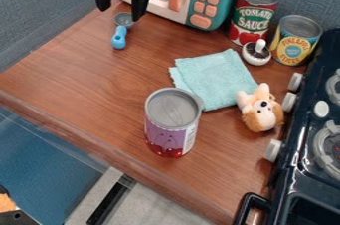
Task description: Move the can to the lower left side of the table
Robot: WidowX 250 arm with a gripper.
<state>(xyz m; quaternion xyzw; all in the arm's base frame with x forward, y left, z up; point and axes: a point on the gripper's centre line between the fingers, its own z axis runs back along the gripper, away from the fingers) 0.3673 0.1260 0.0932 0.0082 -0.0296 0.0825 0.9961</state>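
My claw (120, 14) hangs open and empty at upper left; the purple can (167, 134), likely my target, stands upright beside the teal cloth (215, 77), down and to the right from there; I'd cross that way before lowering.

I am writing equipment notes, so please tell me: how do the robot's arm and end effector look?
The end effector is black, with two blocky, angular fingers that narrow toward their tips and a black crosspiece joining them. The bit of arm above it, at the top edge, looks black too. I can make out no cables or coloured markings.
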